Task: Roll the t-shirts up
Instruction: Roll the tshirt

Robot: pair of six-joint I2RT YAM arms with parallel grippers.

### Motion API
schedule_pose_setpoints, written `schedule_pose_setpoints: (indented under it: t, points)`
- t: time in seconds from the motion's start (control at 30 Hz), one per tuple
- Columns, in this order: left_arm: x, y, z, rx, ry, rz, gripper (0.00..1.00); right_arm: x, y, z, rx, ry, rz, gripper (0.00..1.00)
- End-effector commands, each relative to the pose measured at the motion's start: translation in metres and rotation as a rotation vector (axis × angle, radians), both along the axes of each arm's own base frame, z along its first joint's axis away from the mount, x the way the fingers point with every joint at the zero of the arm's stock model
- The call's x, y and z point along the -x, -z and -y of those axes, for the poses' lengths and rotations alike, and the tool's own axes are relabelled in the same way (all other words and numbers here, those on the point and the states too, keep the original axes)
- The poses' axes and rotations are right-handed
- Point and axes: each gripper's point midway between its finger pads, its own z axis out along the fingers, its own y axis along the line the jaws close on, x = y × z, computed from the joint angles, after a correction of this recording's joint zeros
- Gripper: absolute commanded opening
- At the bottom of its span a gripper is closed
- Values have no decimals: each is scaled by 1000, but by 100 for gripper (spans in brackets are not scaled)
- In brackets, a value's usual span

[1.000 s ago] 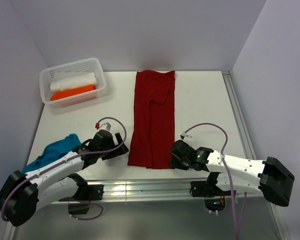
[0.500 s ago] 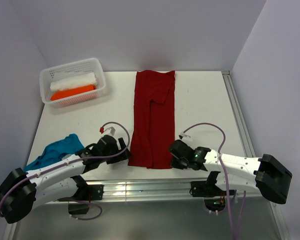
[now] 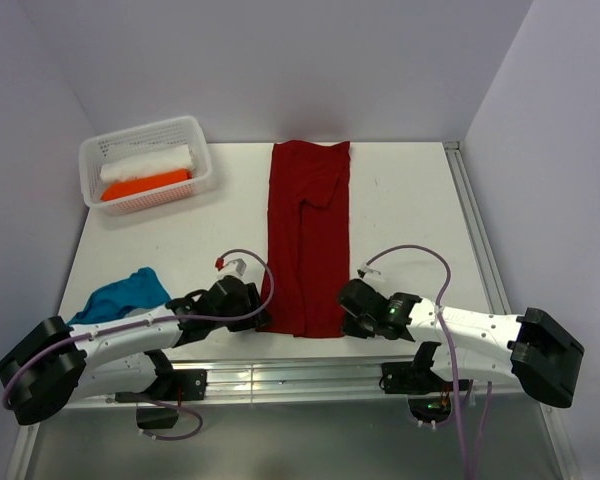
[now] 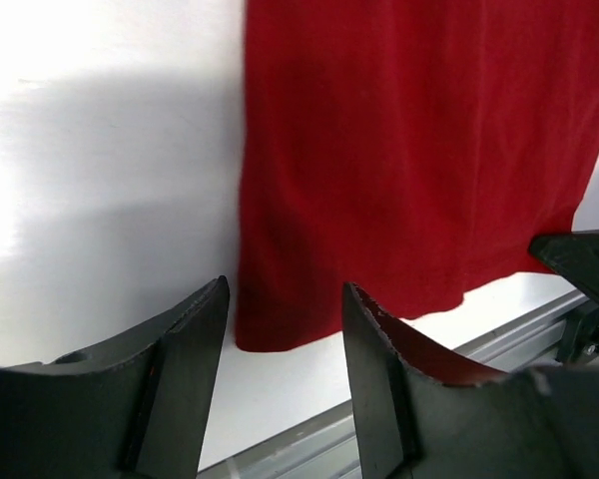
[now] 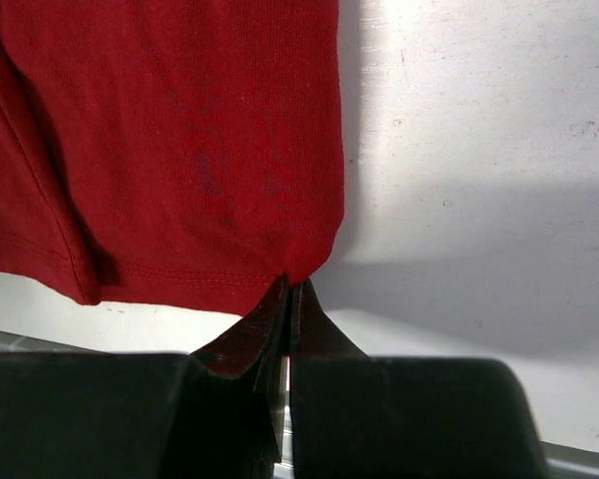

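Red shirt [image 3: 308, 240] lies flat; your right gripper [image 5: 292, 291] is clamped on its near right corner, left gripper [image 4: 285, 291] gapes empty by the near left corner

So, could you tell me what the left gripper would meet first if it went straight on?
Most likely the near corner of the red shirt, just ahead of the open left gripper; depth unclear.

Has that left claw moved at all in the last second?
Yes. The left claw slid right, away from the teal t-shirt, up to the dark red t-shirt's near-left corner.
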Motion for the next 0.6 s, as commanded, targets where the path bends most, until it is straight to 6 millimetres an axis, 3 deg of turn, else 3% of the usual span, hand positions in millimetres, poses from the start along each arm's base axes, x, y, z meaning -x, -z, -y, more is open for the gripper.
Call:
schedule_pose_setpoints:
  t: [0.0,0.07,0.23,0.33,0.37,0.57]
  points:
    - [5,8,0,-51,-5,-23,55,-7,-9,-3,4,-1,22,0]
    - [7,13,1,-71,4,-26,52,-8,-11,-4,2,-2,24,0]
    - [7,16,6,-96,17,-34,18,-9,-16,-6,-1,-13,33,0]
    - [8,11,12,-100,43,-19,11,-8,-22,-8,-14,-29,34,0]
    - [11,12,10,-121,47,-29,4,-8,-24,-8,-12,-37,35,0]
    - [16,-4,15,-121,80,-56,0,-9,-44,-9,-22,-73,60,0]
